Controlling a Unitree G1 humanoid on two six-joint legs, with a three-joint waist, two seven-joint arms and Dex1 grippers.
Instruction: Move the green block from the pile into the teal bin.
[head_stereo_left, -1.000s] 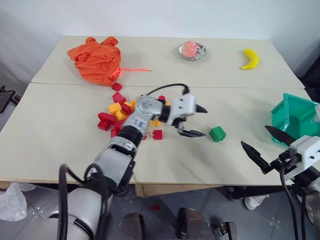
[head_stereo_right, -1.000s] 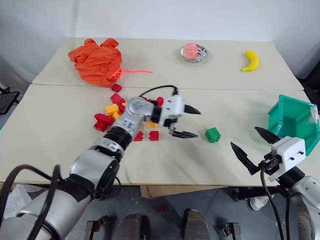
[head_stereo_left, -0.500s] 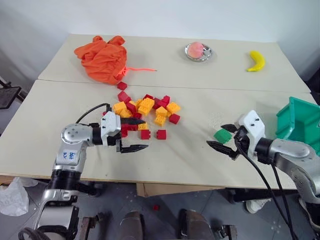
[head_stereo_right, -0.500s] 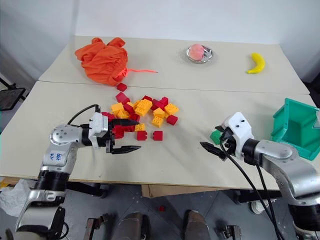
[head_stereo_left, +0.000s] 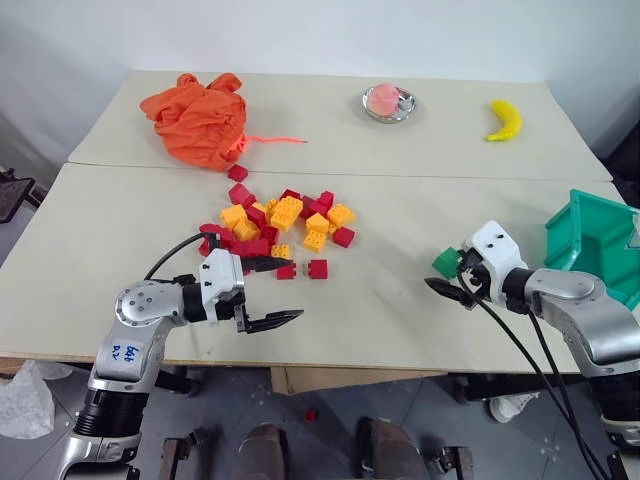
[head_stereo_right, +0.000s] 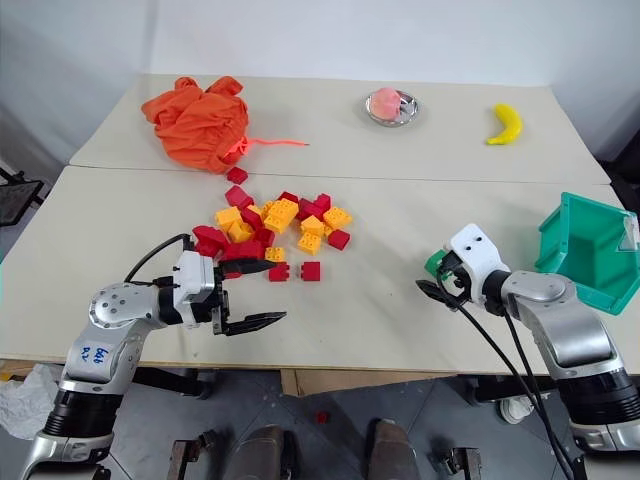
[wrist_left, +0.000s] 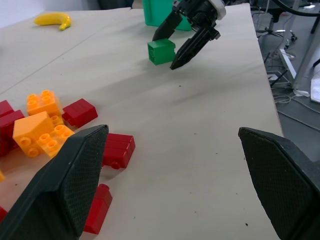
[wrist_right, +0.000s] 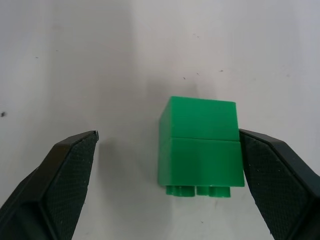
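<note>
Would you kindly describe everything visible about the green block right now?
The green block is a small, glossy bright green plastic brick lying on its side on the table, its studs pointing sideways. It sits alone between the pile and the teal bin, between the open fingers of the right gripper, close beside one of them.

Bright even overhead light, soft faint shadows, sharp focus, no glare

arms silver-grey | wrists white | fingers (wrist_left: 75, 170) black, textured | cables black
</note>
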